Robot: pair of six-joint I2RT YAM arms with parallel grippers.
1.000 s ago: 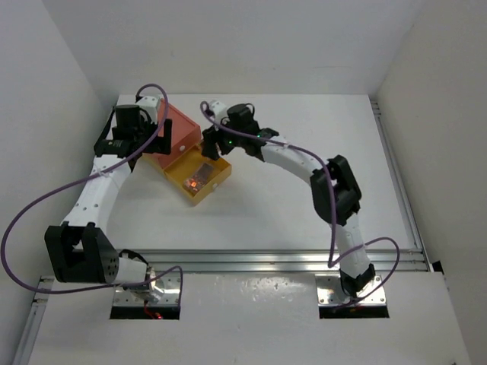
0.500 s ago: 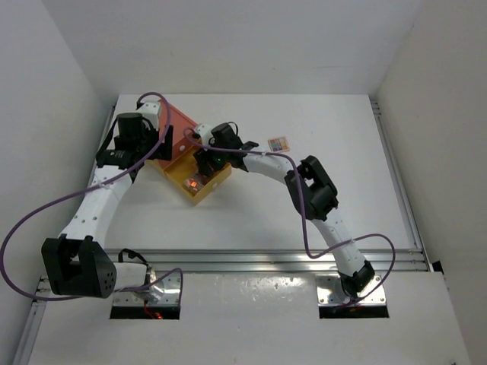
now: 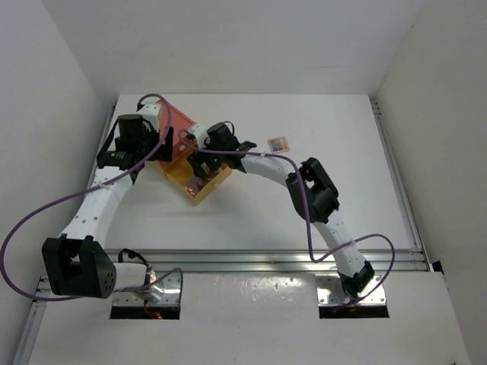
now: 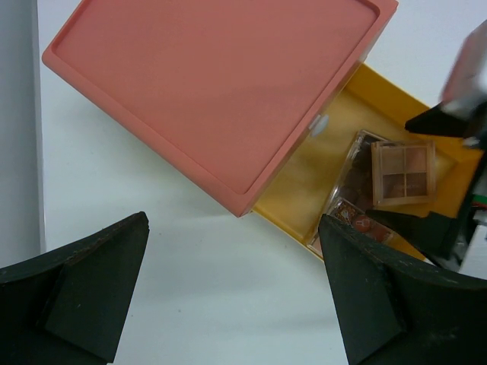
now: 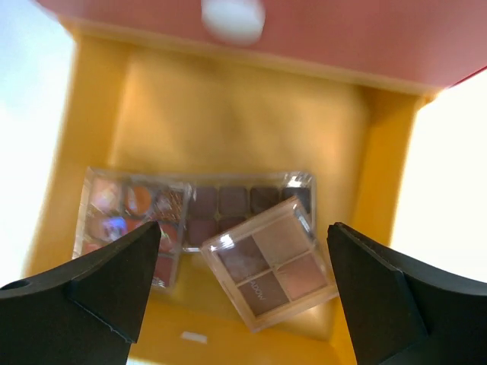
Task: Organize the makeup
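An orange box (image 3: 181, 120) has its yellow drawer (image 3: 185, 181) pulled open. In the drawer lie a palette of dark squares, one of reddish squares and a small four-square pinkish-brown palette (image 5: 270, 262) tilted on top of the dark one. All three also show in the left wrist view: the small one (image 4: 403, 173), the dark one, the reddish one. My right gripper (image 5: 243, 300) (image 3: 199, 163) hovers open over the small palette, not touching it. My left gripper (image 4: 232, 304) (image 3: 161, 144) is open and empty beside the box. A fourth palette (image 3: 278, 143) lies on the table. No brushes or sticks are in view.
The box's flat orange top (image 4: 221, 84) fills the upper left wrist view. White walls close in the table on the left, back and right. A metal rail (image 3: 251, 262) runs along the near edge.
My right gripper moved left and down over the open drawer, and its arm no longer hides the palette on the table. My left gripper shifted slightly.
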